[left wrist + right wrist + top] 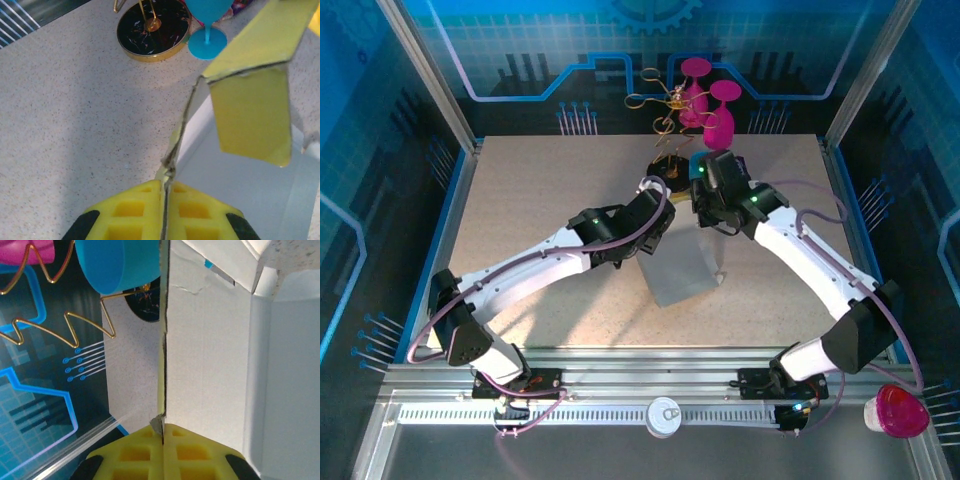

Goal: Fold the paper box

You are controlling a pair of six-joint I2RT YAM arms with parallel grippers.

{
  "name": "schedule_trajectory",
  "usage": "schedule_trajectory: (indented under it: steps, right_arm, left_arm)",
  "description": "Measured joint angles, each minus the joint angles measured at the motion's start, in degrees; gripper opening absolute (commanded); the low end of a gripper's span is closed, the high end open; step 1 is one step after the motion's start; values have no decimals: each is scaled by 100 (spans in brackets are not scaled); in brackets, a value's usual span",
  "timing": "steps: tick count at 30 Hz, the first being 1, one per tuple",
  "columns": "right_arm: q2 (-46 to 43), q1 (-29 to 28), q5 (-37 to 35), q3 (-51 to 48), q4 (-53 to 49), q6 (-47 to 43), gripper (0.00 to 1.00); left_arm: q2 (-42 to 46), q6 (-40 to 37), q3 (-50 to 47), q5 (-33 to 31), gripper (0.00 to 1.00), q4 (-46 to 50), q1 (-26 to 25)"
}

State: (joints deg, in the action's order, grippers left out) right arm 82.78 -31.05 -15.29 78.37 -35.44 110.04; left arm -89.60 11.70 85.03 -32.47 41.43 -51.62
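The paper box (680,270) lies mid-table, its white inside facing up and a wall raised at the back. My left gripper (658,196) is shut on a raised side flap, and in the left wrist view its yellow jaws (166,192) pinch the thin flap edge (181,135) beside a yellow tab (252,112). My right gripper (705,205) is opening on the back wall; in the right wrist view its jaws are still around the wall's edge (163,365), the white inner panel (210,360) spreading to the right.
A gold wire rack on a black round base (665,165) holds magenta goblets (718,115) at the table's back; a blue goblet (207,20) stands close behind the box. A pink cup (897,412) and a white disc (664,415) sit on the front rail.
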Motion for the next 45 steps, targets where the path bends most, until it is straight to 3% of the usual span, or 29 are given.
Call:
schedule_trajectory:
  steps: [3,5,12,21,31,45]
  right_arm:
    - [-365,160,125,-785,750,-319,56]
    - [-686,291,166,-1432,1386,-549,64]
    - [-1270,413,382,-3272,3742,-887,70]
    - [-1115,330,522,-3414,4994,-925,72]
    - [-632,291,721,-2973,4883,-800,61]
    - [-195,411,1097,-2614,4789,-590,31]
  left_arm:
    - [243,-186,-474,317,0,-354,127]
    - [468,-339,-807,599,0,-544,299]
    - [951,-933,-1513,1797,0,-1185,1154]
    - [946,-1318,-1773,2450,0,-1484,1449]
    - [942,-1467,-1869,2485,0,-1659,1451]
    - [942,-1530,-1932,2485,0,-1700,1480]
